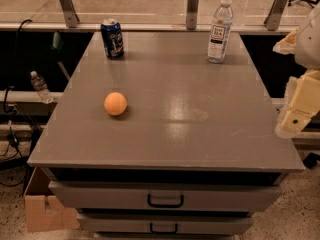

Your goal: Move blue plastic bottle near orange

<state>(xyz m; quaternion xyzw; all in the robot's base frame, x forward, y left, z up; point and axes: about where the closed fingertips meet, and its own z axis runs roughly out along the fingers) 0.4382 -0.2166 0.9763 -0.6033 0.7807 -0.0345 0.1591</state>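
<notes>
The blue plastic bottle stands upright at the far right of the grey cabinet top, clear with a white cap and a dark label. The orange lies on the left half of the top, well apart from the bottle. My gripper is at the right edge of the view, off the cabinet's right side, level with the middle of the top and well in front of the bottle. It touches nothing.
A short blue soda can stands at the far left of the top. A tiny clear bottle sits on a ledge left of the cabinet. A cardboard box is on the floor at the lower left. Drawers face me.
</notes>
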